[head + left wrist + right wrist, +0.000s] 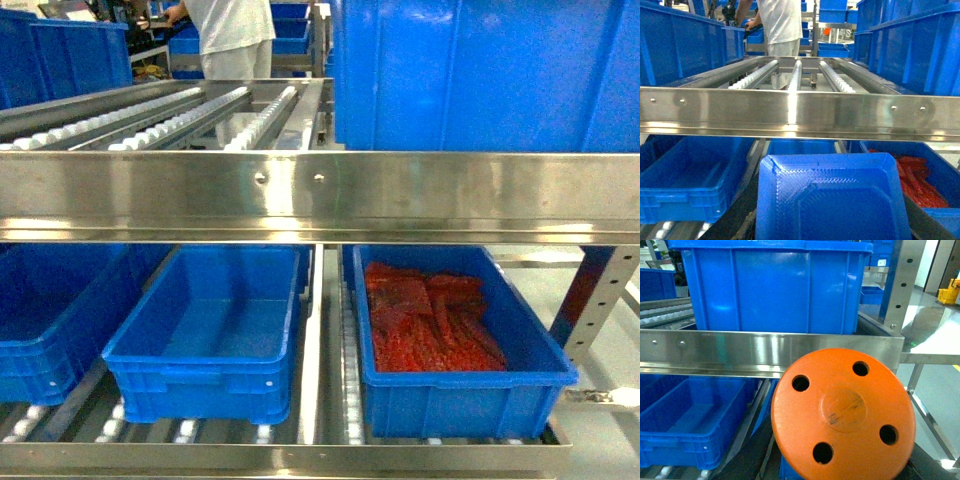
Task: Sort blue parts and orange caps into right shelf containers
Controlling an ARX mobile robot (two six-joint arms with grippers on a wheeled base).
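Left claw, fingers out of view, apparently grasping a blue part (832, 197); right claw likewise an orange cap (842, 412). Both face the shelf (320, 195). Step: carrying to containers. Next, judged: lower each over empty container (215, 330) or orange-filled container (455, 340).

Blue part (832, 197) filled lower left wrist view: squarish, textured face with raised stepped centre, close to lens. Orange cap (842, 412) filled lower right wrist view: round disc, four holes, scuffed centre boss. Steel shelf (320, 195) had shiny front rail, white rollers above. Lower level: empty crate (215, 330) at centre, right crate (455, 340) holding red-orange pieces, possibly caps; third crate (50, 310) at left. Large crate (485, 75) on upper level.
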